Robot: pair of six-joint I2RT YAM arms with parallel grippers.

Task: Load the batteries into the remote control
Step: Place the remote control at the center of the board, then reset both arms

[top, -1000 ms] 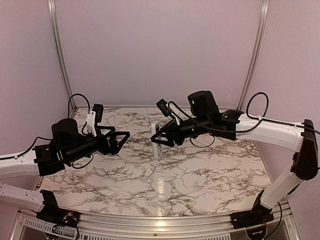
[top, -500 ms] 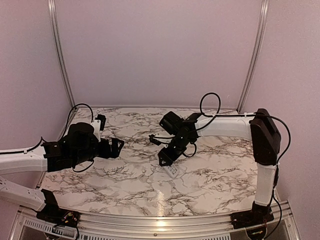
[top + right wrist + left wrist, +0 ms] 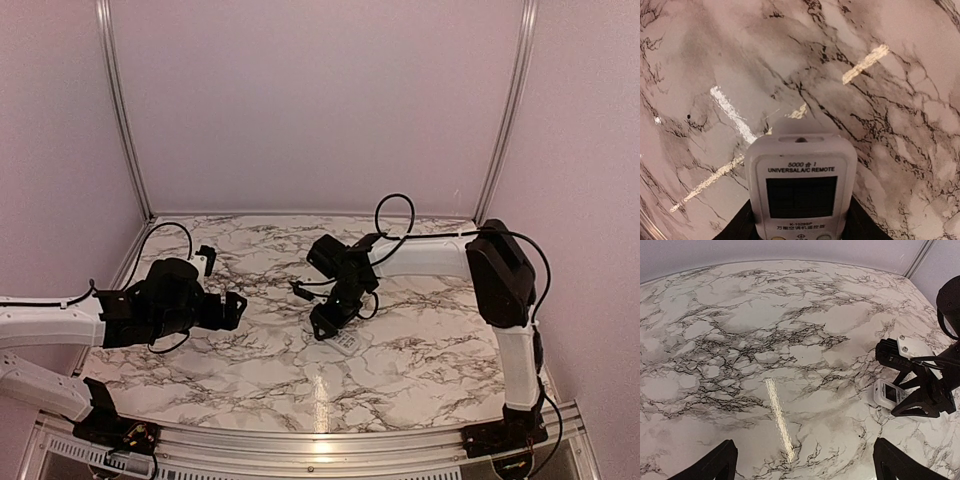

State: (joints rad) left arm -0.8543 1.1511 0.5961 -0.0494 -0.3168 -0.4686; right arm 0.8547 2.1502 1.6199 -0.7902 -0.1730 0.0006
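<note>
The remote control (image 3: 800, 185) is a white bar with a dark display, face up, and my right gripper (image 3: 800, 231) is shut on its sides. From above, the remote control (image 3: 346, 342) lies low at mid-table under the right gripper (image 3: 330, 322); whether it touches the marble I cannot tell. The left wrist view shows the remote control (image 3: 888, 394) at the right, between the right gripper's black fingers (image 3: 920, 402). My left gripper (image 3: 238, 308) hangs open and empty over the left of the table, well apart from the remote. The batteries are out of view.
The marble-patterned table (image 3: 420, 370) is enclosed by pale walls with metal posts (image 3: 120, 110) at the back corners. The right arm's cable (image 3: 395, 215) loops above its wrist. A metal rail (image 3: 330, 440) runs along the near edge.
My right arm swung in and down, bringing the remote from upright in the air to low and face up over mid-table. The left arm drew back slightly, staying open.
</note>
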